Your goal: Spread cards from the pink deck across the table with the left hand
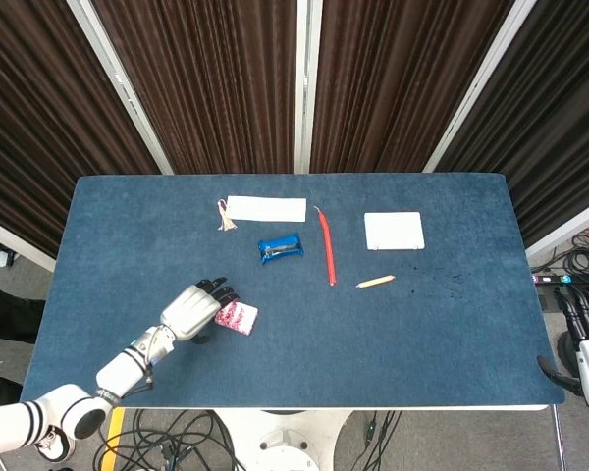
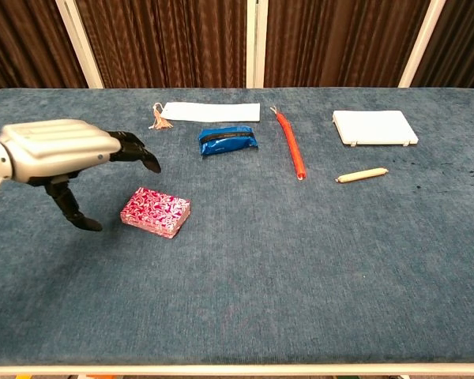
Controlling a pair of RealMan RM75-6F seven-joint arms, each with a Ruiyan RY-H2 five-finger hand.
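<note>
Lying under spread fingers (image 2: 146, 157): pink deck (image 2: 156, 212)

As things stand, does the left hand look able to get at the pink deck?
Probably yes. The left hand hovers open just left of the pink deck, fingers reaching over its near edge, with nothing between them. The blue pouch lies well behind, out of the way.
</note>
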